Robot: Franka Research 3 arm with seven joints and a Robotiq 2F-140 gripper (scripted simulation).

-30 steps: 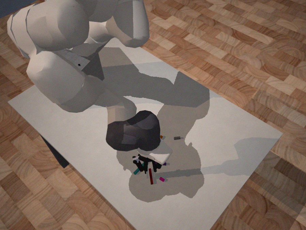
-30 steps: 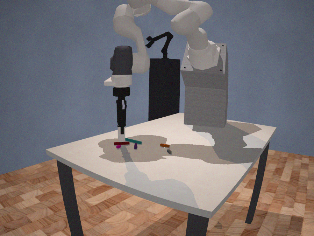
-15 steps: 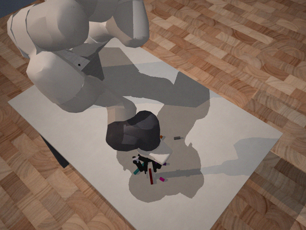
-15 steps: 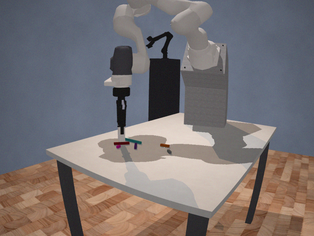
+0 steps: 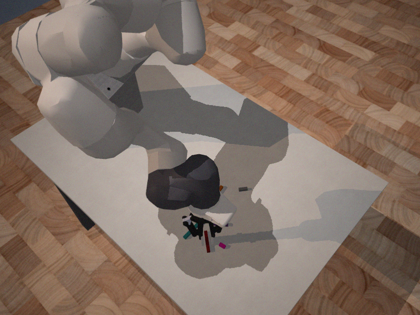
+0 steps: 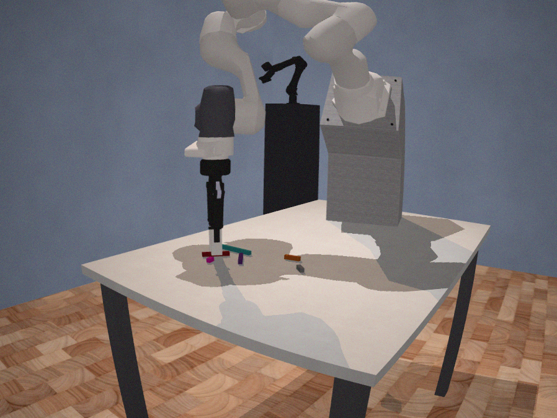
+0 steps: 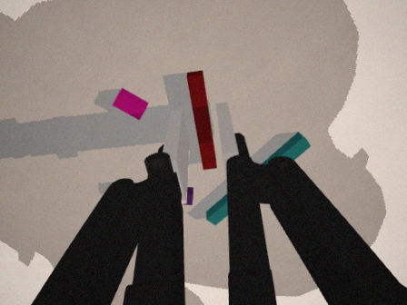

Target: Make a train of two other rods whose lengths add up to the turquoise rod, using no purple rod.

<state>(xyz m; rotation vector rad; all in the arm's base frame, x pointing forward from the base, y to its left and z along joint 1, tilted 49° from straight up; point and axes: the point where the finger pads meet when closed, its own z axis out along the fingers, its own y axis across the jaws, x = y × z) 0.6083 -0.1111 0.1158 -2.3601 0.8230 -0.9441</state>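
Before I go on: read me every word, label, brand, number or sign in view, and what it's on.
No text is readable in any of the three views.
Robot arm: faint small marks on a link in the top view, too small to read.
Red rod, magenta rod, turquoise rod: no lettering visible.

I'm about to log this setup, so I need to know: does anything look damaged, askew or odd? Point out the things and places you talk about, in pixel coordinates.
Nothing stands out. The red rod [image 5: 207, 244] [image 6: 205, 253] [image 7: 198, 97] has a darker band mid-length, but that looks like shadow. The turquoise rod [image 5: 187, 235] [image 6: 237, 249] [image 7: 298, 143] lies askew to it, unsurprising with no train laid. I see no breakage, though the gripper [image 5: 206, 236] [image 6: 216, 253] [image 7: 202, 124] hides parts.
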